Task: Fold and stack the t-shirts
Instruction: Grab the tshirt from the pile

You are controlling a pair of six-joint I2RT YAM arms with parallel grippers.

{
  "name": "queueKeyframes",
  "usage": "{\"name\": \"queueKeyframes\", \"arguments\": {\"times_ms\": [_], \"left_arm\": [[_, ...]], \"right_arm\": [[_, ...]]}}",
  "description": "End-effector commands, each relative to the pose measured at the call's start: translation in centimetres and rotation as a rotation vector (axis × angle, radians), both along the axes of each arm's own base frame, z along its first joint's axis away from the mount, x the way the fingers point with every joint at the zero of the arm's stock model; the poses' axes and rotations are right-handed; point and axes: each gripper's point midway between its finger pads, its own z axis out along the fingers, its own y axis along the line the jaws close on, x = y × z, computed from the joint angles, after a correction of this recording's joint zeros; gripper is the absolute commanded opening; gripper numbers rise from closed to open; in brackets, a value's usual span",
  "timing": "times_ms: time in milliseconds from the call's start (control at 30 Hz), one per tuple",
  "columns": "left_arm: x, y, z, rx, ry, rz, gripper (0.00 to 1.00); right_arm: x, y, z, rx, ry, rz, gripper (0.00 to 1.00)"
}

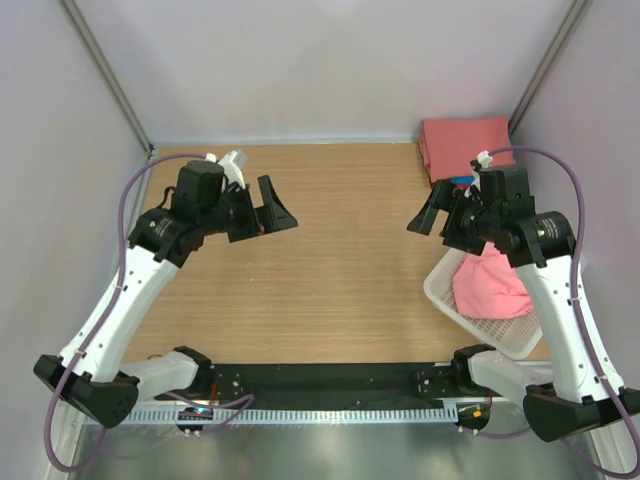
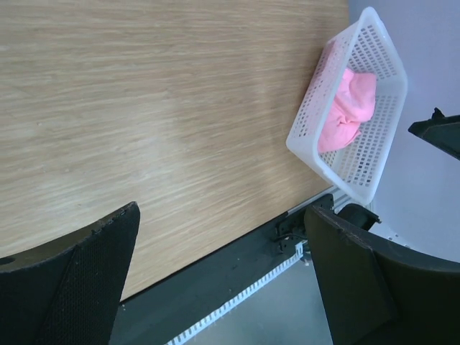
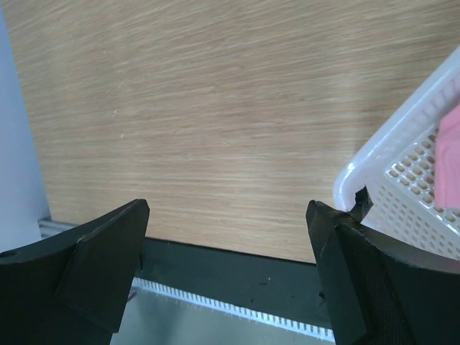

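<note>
Left fingers (image 2: pixel 72 287), closest to the lens in the left wrist view, stand wide apart with nothing between them. Right fingers (image 3: pixel 93 273), likewise nearest in the right wrist view, are spread equally wide and carry nothing.

Item one: a crumpled pink t-shirt (image 1: pixel 490 285) lies bunched inside the white mesh basket (image 1: pixel 495 328). It is seen also from the left wrist (image 2: pixel 348 108), and as a pink edge at the right border of the right wrist view (image 3: pixel 449 158).

Item two: a folded salmon-pink t-shirt (image 1: pixel 465 140) lies flat at the far right corner of the counter (image 1: pixel 330 280). The number of layers cannot be told.

The basket (image 2: pixel 374 151) sits at the near right corner of the counter, directly below the right arm, with its corner rim (image 3: pixel 402 172) just beside one right finger in that view.

In the overhead view both arms are raised above the wooden counter. The left fingers (image 1: pixel 275 210) are over the left half and the right fingers (image 1: pixel 428 212) over the right half. They face each other and stand well apart.
</note>
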Motion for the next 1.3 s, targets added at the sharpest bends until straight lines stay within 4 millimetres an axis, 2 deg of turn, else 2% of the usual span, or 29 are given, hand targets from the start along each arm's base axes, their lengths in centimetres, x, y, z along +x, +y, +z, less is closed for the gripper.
{"name": "queueKeyframes", "arguments": {"times_ms": [0,67,100,133,167,267,300,367,467,500,533,567,700,767,800,867,900,1000,1067,1100,1167,1200,1233,1267], "left_arm": [[0.3,0.4,3.1,0.014,-0.114,-0.019,0.97],[0.4,0.6,3.2,0.021,-0.12,-0.006,0.97],[0.3,0.6,3.4,0.013,-0.123,-0.004,0.97],[0.3,0.6,3.2,0.013,-0.113,0.003,0.97],[0.4,0.9,3.0,0.015,-0.097,0.03,0.97],[0.1,0.9,2.3,0.022,-0.067,0.025,0.96],[-0.2,1.0,2.5,0.015,-0.075,0.025,0.96],[-0.5,1.4,2.2,0.024,-0.069,0.039,0.96],[-1.1,2.0,2.2,0.026,-0.076,0.054,0.96],[-1.2,2.0,2.2,0.021,-0.073,0.06,0.96],[-1.4,2.1,2.2,0.014,-0.073,0.062,0.96],[-1.7,2.2,2.4,0.005,-0.077,0.063,0.96],[-2.1,2.4,2.4,0.003,-0.074,0.07,0.96],[-2.1,2.8,2.2,0.025,-0.069,0.08,0.95],[-2.0,3.0,2.2,0.034,-0.071,0.089,0.95],[-2.1,3.3,2.0,0.056,-0.065,0.094,0.95],[-1.9,3.4,1.8,0.068,-0.055,0.097,0.95],[-2.2,3.5,1.5,0.096,-0.018,0.089,0.95],[-2.3,3.5,1.6,0.103,-0.011,0.082,0.94],[-2.3,3.5,1.5,0.107,-0.006,0.081,0.94],[-2.4,3.7,1.2,0.118,0.002,0.082,0.93],[-2.3,3.8,1.2,0.123,0.002,0.088,0.92],[-2.4,3.9,1.1,0.13,0.008,0.091,0.92],[-2.4,4.0,1.2,0.131,0.004,0.095,0.92]], "right_arm": [[1.3,-2.4,1.6,-0.053,-0.068,-0.17,1.0],[1.9,-4.0,1.8,-0.124,-0.058,-0.236,1.0],[1.2,-4.8,1.3,-0.168,-0.018,-0.258,1.0],[1.5,-6.1,0.9,-0.199,-0.009,-0.358,0.98],[1.5,-6.6,0.2,-0.211,0.012,-0.397,0.97],[1.7,-8.3,-2.8,-0.312,0.125,-0.469,0.92],[1.9,-9.0,-4.4,-0.37,0.197,-0.476,0.91],[2.1,-11.5,-6.0,-0.44,0.274,-0.551,0.86],[2.3,-15.7,-8.1,-0.436,0.345,-0.717,0.79],[2.9,-16.5,-8.5,-0.41,0.325,-0.771,0.77],[2.3,-17.1,-9.9,-0.394,0.35,-0.803,0.75],[2.2,-18.2,-10.5,-0.369,0.36,-0.861,0.74],[2.5,-20.5,-13.1,-0.38,0.392,-0.952,0.74],[2.3,-21.7,-15.4,-0.406,0.454,-0.956,0.74],[3.0,-22.4,-16.3,-0.411,0.444,-0.965,0.75],[2.4,-23.0,-18.9,-0.404,0.503,-0.976,0.75],[2.8,-23.8,-20.6,-0.378,0.52,-1.0,0.75],[2.7,-23.2,-24.5,-0.29,0.588,-1.02,0.75],[3.1,-22.7,-26.0,-0.253,0.606,-1.007,0.74],[3.6,-22.7,-26.3,-0.248,0.595,-1.004,0.71],[3.8,-23.5,-26.2,-0.285,0.605,-1.002,0.36],[3.0,-23.6,-25.6,-0.313,0.654,-0.995,0.09],[4.6,-24.6,-22.9,-0.327,0.591,-1.003,0.01],[4.1,-24.8,-21.1,-0.361,0.603,-0.988,0.01]]}}
